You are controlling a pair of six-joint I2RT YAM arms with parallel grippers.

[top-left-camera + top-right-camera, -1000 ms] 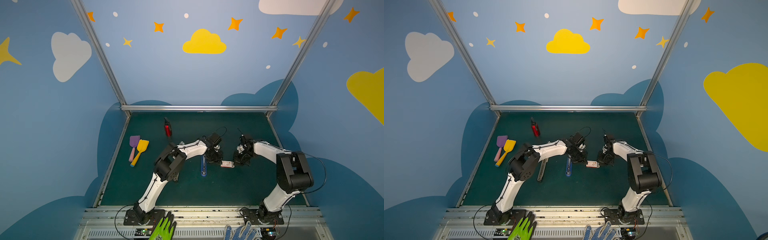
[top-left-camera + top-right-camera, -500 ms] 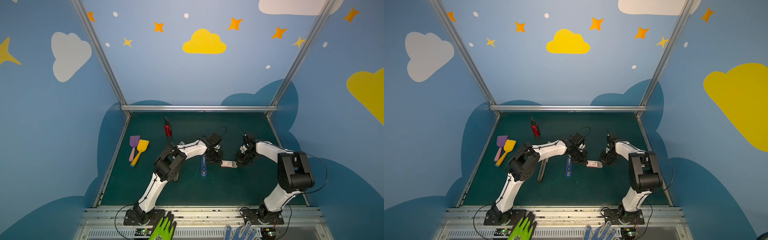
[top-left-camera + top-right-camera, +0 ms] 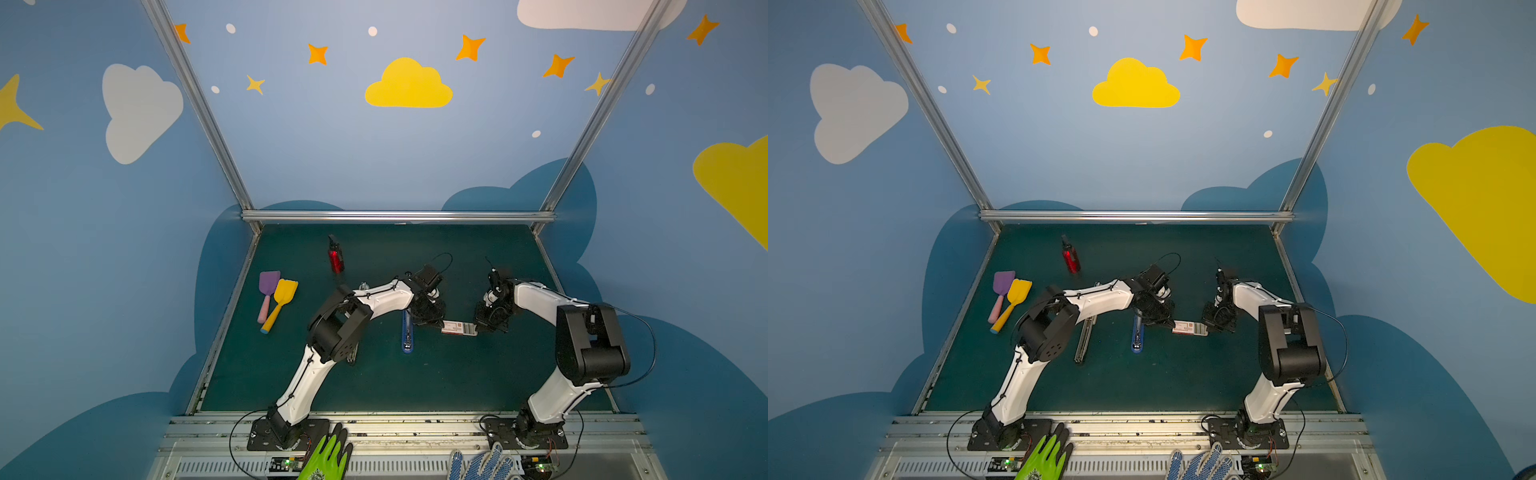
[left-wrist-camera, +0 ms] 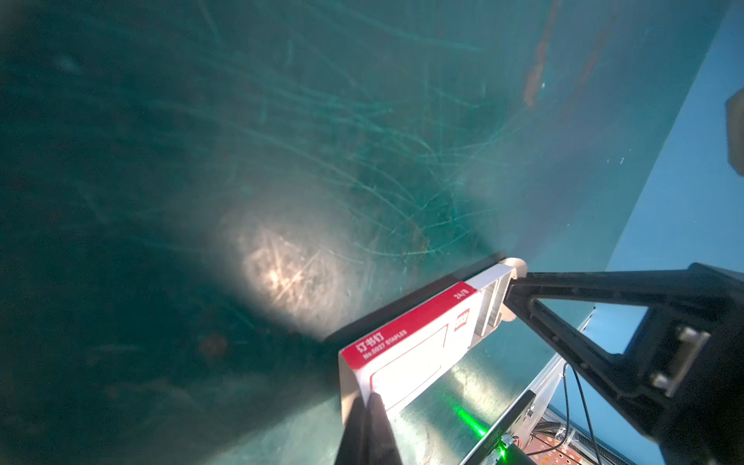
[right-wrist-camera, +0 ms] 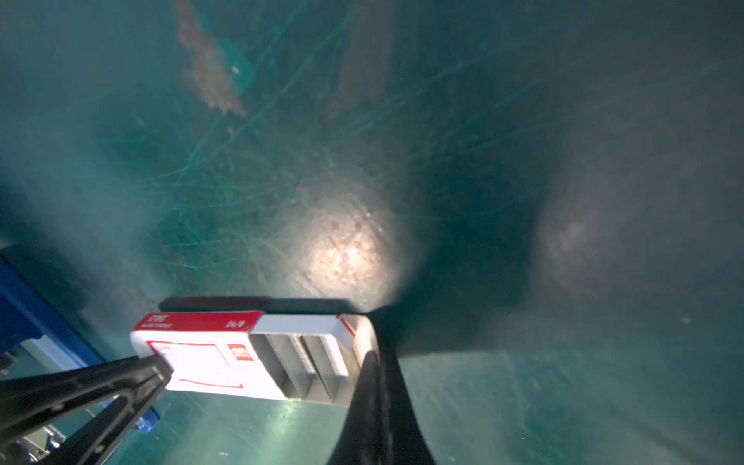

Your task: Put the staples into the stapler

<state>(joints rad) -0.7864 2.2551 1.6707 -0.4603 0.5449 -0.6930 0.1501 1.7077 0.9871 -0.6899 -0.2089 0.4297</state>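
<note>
The staples (image 5: pixel 306 362) are grey strips lying in the slid-out tray of a small white box with red print (image 3: pixel 457 328) (image 3: pixel 1188 328) on the green mat. My left gripper (image 4: pixel 368 402) (image 3: pixel 439 326) is shut on the sleeve's end. My right gripper (image 5: pixel 372 350) (image 3: pixel 478 328) is shut on the tray's end flap at the opposite end. The tray stands partly out of the sleeve (image 4: pixel 406 354). The blue stapler (image 3: pixel 407 332) (image 3: pixel 1137 336) lies flat just left of the box, beside the left gripper.
A metal rail (image 3: pixel 1084 338) lies under my left arm. A red bottle (image 3: pixel 336 259) stands at the back. Purple (image 3: pixel 268 286) and yellow (image 3: pixel 284 293) spatulas lie at the left. A green glove (image 3: pixel 328 457) and a blue-dotted glove (image 3: pixel 478 463) rest on the front rail.
My right gripper has shifted a little to the right and the tray has come further out of the sleeve. The left arm and the sleeve have stayed put.
</note>
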